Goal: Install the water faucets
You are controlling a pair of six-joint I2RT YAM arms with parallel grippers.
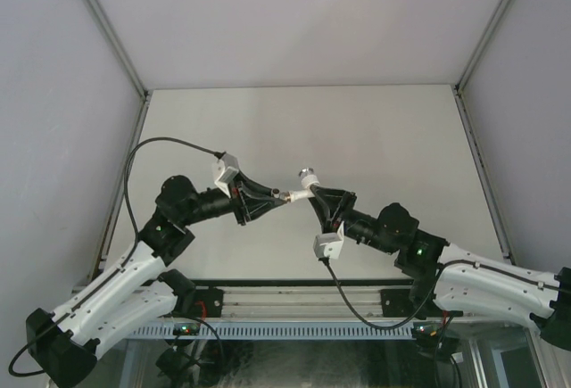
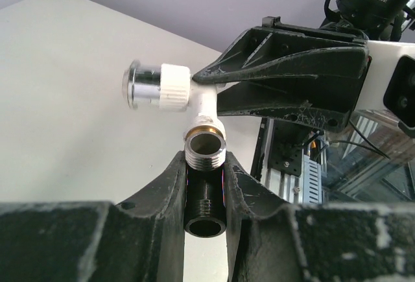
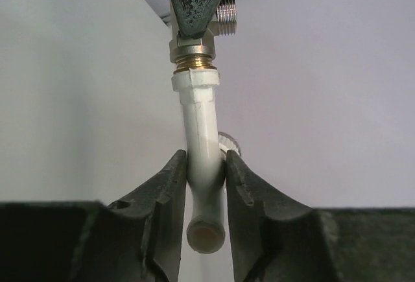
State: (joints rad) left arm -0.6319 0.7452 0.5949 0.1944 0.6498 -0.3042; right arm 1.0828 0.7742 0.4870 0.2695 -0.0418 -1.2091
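The two water faucet parts meet in mid-air above the table's middle. My left gripper [image 2: 205, 163] is shut on the dark-grey metal fitting [image 2: 205, 194], whose silvery threaded end [image 2: 205, 147] sticks out past the fingertips. The white elbow tap [image 2: 198, 100] touches that end with its brass collar, and its silvery cap [image 2: 139, 86] points toward the back. My right gripper [image 3: 206, 165] is shut on the white tap [image 3: 200, 133] at its bend, both fingers pressing on the tube. From above, the left gripper [image 1: 278, 196] and right gripper [image 1: 312, 194] face each other tip to tip, with the tap [image 1: 303, 183] between them.
The pale table [image 1: 375, 138] is walled by grey panels at the back and both sides. A metal rail [image 1: 294, 303] with the arm bases runs along the near edge. Cables loop from both wrists.
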